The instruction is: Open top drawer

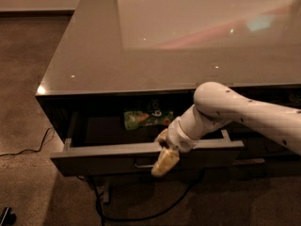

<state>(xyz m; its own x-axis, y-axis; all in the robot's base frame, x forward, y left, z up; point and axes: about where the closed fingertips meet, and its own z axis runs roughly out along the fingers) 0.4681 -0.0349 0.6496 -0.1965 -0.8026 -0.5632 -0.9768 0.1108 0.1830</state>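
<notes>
The top drawer [103,157] stands pulled out from under the glossy grey counter top [141,46]. Its flat front faces me, with a small metal pull handle [143,164] at its centre. My gripper [163,155] hangs over the drawer's front edge, right beside the handle, with one yellowish finger [164,162] in front of the drawer face and the other [161,136] inside. The white arm [235,114] reaches in from the right. A green snack bag [146,118] lies at the back of the drawer.
A black cable [141,211] loops on the brown carpet below the drawer, and another cable [28,147] runs along the floor at the left. A lower drawer front [263,149] sits to the right under the arm. A dark object [4,215] lies at the bottom left corner.
</notes>
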